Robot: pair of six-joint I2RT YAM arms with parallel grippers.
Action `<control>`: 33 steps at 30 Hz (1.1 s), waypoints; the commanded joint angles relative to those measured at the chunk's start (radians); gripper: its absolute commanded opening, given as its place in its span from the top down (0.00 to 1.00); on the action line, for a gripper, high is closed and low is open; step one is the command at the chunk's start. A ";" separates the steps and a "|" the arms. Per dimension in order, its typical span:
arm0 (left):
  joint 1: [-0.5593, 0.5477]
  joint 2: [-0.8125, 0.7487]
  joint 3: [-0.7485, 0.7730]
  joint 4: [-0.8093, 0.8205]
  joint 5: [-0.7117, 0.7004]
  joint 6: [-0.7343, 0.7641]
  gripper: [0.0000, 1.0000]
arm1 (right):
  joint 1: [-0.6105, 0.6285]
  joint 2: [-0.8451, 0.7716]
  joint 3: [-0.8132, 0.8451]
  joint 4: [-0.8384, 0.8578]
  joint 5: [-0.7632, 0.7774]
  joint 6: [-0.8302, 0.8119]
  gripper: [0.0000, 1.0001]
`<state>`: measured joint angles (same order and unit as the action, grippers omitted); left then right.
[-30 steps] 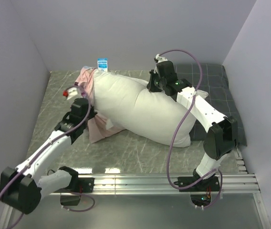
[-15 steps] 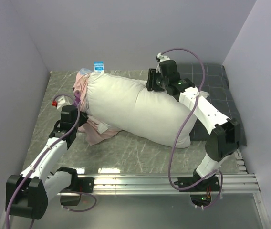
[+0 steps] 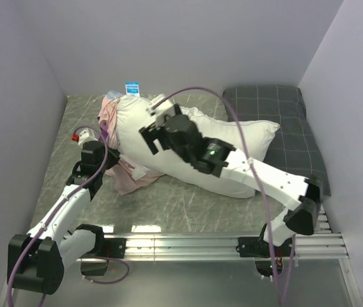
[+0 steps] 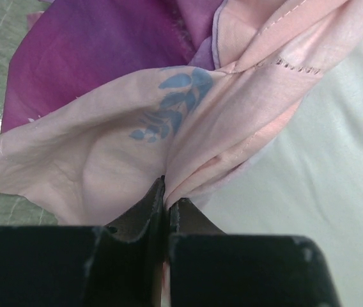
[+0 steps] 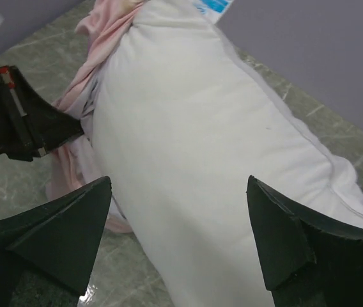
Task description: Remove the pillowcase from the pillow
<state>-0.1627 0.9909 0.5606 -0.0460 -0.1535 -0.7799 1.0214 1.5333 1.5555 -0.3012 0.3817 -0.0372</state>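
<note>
While left gripper [image 4: 166, 198] pinches it, pillowcase [image 4: 105, 160] (bunched) mostly off pillow [image 5: 188, 128]

Robotics lab cell: plain lilac walls [image 3: 169, 45], marbled tabletop [image 3: 188, 201], aluminium mounting rail [image 3: 188, 244].

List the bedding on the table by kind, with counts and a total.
Pillows: 2 (white pillow, dark grey checked pillow)
Pillowcases: 1 (pink pillowcase)
Total: 3
</note>
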 commanded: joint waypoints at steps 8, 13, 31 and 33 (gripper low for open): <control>-0.009 -0.060 0.033 -0.038 0.023 0.010 1.00 | 0.046 0.448 0.107 0.021 0.252 -0.095 0.02; -0.009 -0.087 0.041 -0.060 0.006 0.002 0.99 | -0.009 0.567 0.228 -0.097 0.266 -0.017 0.23; 0.063 -0.006 0.050 -0.049 -0.101 -0.061 0.99 | -0.224 0.050 0.259 -0.297 0.028 0.192 1.00; 0.077 0.003 0.051 -0.048 -0.097 -0.065 1.00 | -0.241 0.012 0.246 -0.291 0.004 0.206 1.00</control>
<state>-0.1192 0.9756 0.5968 -0.0566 -0.1902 -0.8349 0.8360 1.7046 1.7802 -0.6327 0.3164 0.1364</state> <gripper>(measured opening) 0.078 0.041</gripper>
